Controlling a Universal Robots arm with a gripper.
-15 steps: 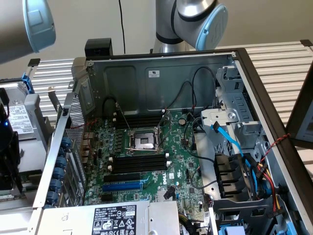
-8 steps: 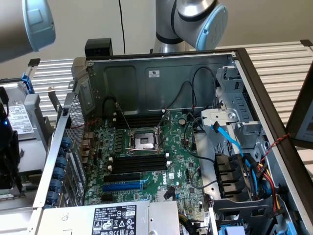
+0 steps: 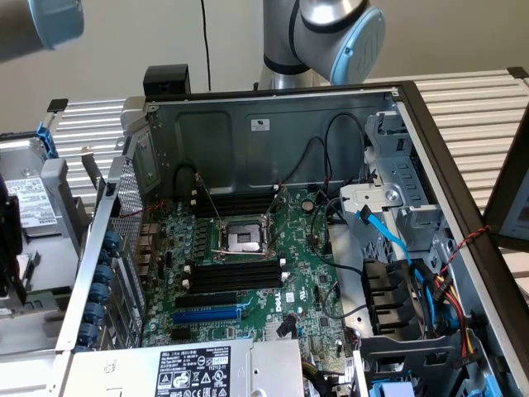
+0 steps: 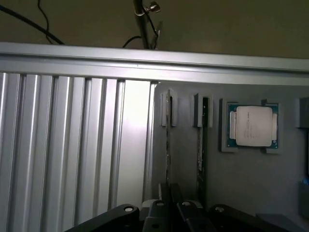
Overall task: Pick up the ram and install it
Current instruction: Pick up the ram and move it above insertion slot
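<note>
Grey plastic cradles the ram (image 4: 168, 145): in the wrist view it stands on edge in a slot of a grey tray (image 4: 241, 183), a thin dark strip whose long axis runs straight out from the tool (image 4: 171, 203) toward the clip at the tray's far end. The tool sits directly over the near end of the stick, one finger on each side of it. The gap is drawn in to little more than the board's thickness, so I judge it to be pinching the ram while the ram sits in its slot. A second stick (image 4: 200, 145) stands parallel just beside it, and a processor chip (image 4: 252, 126) lies flat in its own pocket beyond that. The tray rests on a ribbed metal counter (image 4: 58, 145). In the exterior view the open computer case (image 3: 273, 124) lies on that counter, its black slots (image 3: 235, 273) bare beside the processor socket.
</note>
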